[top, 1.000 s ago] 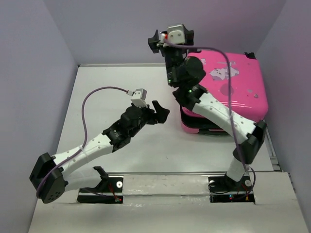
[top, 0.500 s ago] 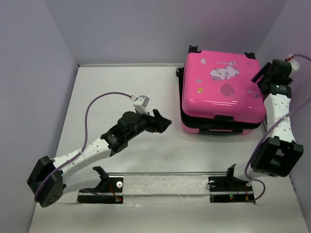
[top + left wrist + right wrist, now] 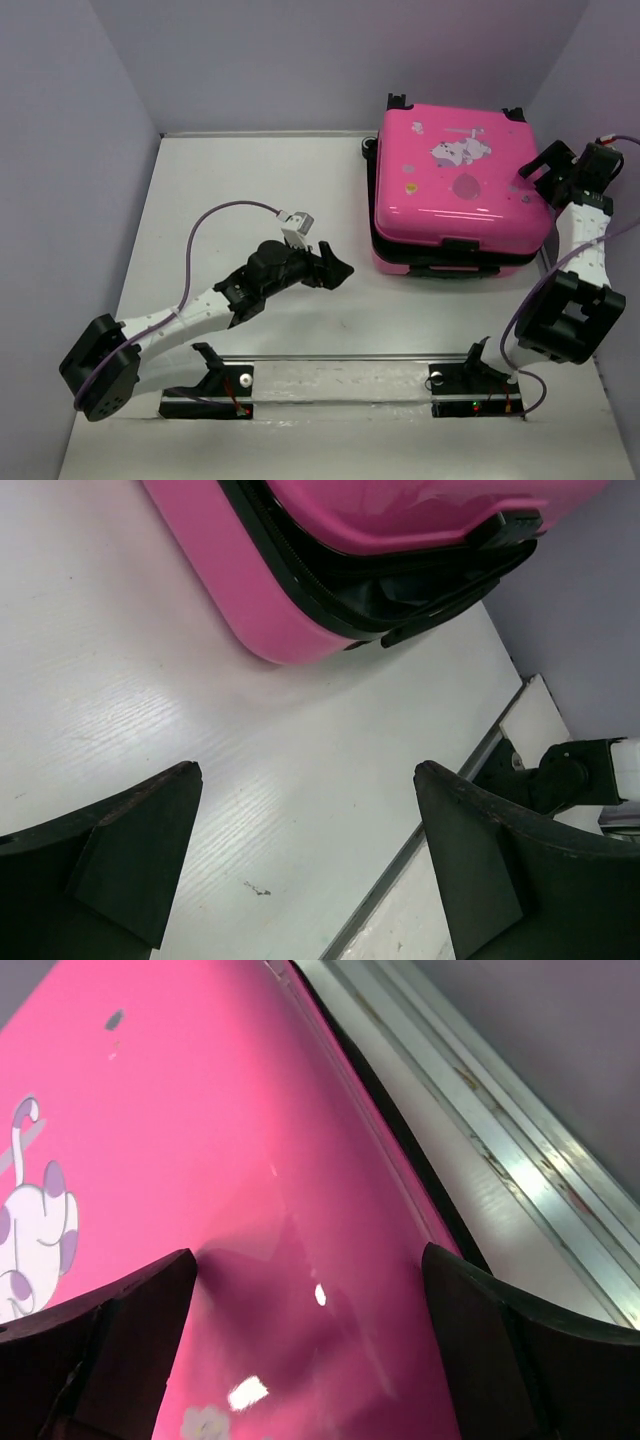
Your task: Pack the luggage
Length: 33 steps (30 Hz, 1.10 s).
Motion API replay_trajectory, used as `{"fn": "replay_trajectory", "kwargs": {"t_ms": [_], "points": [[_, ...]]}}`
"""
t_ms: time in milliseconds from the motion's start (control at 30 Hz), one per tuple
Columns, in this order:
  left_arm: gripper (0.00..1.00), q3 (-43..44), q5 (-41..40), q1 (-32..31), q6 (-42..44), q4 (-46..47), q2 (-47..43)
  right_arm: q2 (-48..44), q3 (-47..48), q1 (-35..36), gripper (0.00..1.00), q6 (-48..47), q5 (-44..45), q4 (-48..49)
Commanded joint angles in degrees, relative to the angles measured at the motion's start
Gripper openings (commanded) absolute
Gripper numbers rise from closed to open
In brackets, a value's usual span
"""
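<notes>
- L gripper [image 3: 335,268]: fingers spread wide, nothing between them; hovers low over the table [image 3: 250,190].
- R gripper [image 3: 541,178]: fingers also spread, holding nothing; hangs over the lid's R edge; can't tell if it touches.
- luggage [image 3: 455,180]: lies flat, lid on top, sticker side up; ahead and to the right of the L gripper, near but apart; just below and to the left of the R gripper.
- Shell is squarish, so no real long axis; the front seam facing the L gripper gapes, zipper band [image 3: 300,580] showing black between the halves; prob. not zipped.
- Key relation: R arm is nearer, right over the lid; L gripper looks at the front-left corner w/ the open seam ahead of its fingers.
- Judgement: R could press the lid down while L reaches fwd to the seam; risk is the shell sliding on the smooth top.
</notes>
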Motion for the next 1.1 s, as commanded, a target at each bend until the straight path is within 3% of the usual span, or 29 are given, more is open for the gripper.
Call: {"fn": "replay_trajectory", "kwargs": {"t_ms": [0,167,233,500,600,767,867,933,967,1000,1067], "points": [[0.99,-1.4,0.9,-0.2,0.4,4.5,0.5,3.6,-3.9,3.6,1.00,1.6,-17.8,2.3],[0.99,-2.7,-1.3,-0.2,0.7,3.7,-1.3,4.5,-8.1,11.3,1.00,1.8,-24.7,5.5],[0.99,-3.5,-3.0,-0.2,1.1,2.4,-2.4,4.4,-9.4,19.2,1.00,0.9,-24.1,7.3],[0.99,-7.4,-9.0,-0.3,0.2,-1.2,-7.5,7.5,-10.9,37.2,0.97,3.2,-21.6,13.9],[0.98,-7.9,-12.3,-0.3,-0.2,-3.3,-9.9,6.0,-12.2,40.8,0.98,3.8,-18.2,15.3],[0.90,-7.0,-19.5,-0.2,-0.7,-7.8,-12.8,-2.4,-15.9,40.8,0.96,0.0,-15.8,16.6],[0.83,-7.1,-22.7,0.0,-2.3,-8.6,-13.7,-8.2,-19.6,40.8,0.89,-2.5,-13.3,17.5],[0.78,-7.1,-23.4,0.2,-3.5,-8.5,-13.5,-10.9,-26.8,40.8,0.76,-3.4,-14.1,23.5],[0.75,-7.0,-23.2,1.1,-3.9,-8.5,-12.7,-13.2,-29.7,40.8,0.67,-2.9,-14.5,26.1],[0.74,-6.6,-22.6,1.6,-4.0,-7.9,-12.1,-14.0,-32.2,40.8,0.51,-2.7,-14.0,28.7],[0.72,-6.2,-19.5,2.4,-4.5,-7.1,-10.7,-14.8,-38.7,40.8,0.32,-2.5,-13.2,35.7]]}}
